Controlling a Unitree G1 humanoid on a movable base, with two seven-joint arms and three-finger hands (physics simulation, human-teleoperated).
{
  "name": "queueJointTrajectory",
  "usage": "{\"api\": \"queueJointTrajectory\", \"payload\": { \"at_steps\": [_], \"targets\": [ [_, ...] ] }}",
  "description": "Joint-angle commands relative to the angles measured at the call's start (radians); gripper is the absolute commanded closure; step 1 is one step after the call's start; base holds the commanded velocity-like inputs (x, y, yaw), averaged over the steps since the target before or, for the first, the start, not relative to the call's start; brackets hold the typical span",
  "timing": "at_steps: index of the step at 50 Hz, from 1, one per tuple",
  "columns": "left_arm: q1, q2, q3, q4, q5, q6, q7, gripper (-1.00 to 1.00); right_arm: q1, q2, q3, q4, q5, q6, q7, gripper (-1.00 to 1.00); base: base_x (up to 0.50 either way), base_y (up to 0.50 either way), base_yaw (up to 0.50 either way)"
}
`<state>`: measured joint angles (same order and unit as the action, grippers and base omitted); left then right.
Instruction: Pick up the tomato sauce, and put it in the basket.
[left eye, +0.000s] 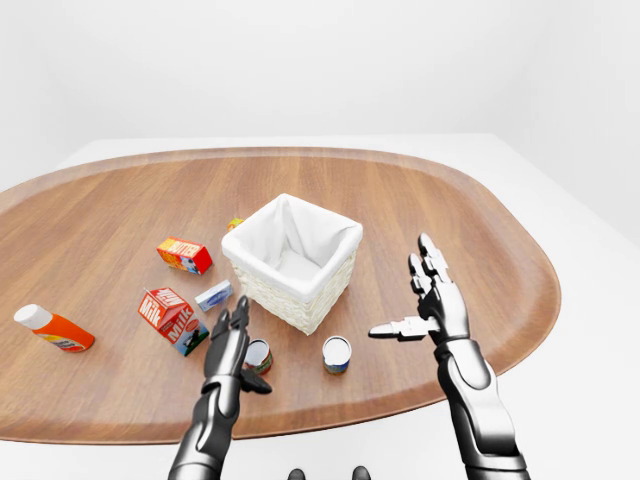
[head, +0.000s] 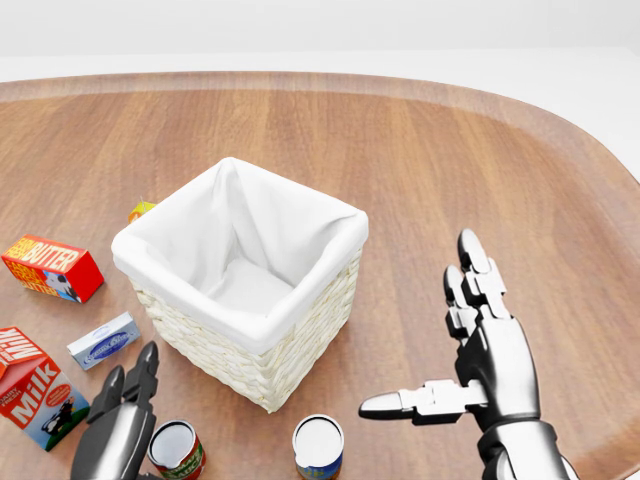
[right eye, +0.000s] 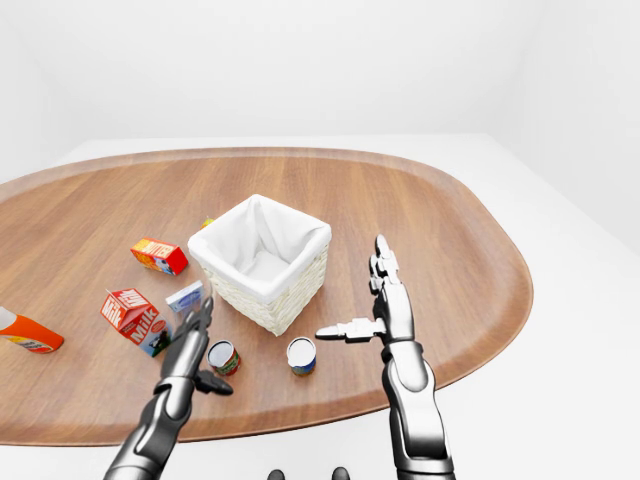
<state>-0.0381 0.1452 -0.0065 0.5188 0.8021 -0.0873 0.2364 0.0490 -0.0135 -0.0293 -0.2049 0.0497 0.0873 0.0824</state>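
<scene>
**Inspector:** Where is the tomato sauce (head: 176, 451)?

**Assessor:** Lower left of the head view, upright on the counter (head: 480, 150), just beside the left hand (head: 120, 425), whose fingers are spread, grasping nothing. The right hand (head: 480, 350) is likewise released.

**Inspector:** Advice?

**Assessor:** Close round the can's side, lift clear of the basket (head: 300, 300) rim, release over the liner.

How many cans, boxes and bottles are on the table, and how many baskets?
Cans: 2, one with a red label beside the left hand, one with a blue label.
Boxes and cartons: 3, a milk carton, an orange butter box, a small blue-and-white box.
Bottles: 1, orange with a white cap.
Baskets: 1, white-lined wicker.
Half-hidden yellow item: 1.
Total: 8.
</scene>
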Motion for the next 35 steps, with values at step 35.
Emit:
{"api": "queueJointTrajectory", "payload": {
  "at_steps": [35],
  "targets": [
    [-0.050,0.007,-0.003,0.076,-0.008,0.000,0.035,-1.00,0.002,0.000,0.000,-0.002,0.002,0.000,0.001,-1.00,0.00,0.00,0.00]
  ]
}}
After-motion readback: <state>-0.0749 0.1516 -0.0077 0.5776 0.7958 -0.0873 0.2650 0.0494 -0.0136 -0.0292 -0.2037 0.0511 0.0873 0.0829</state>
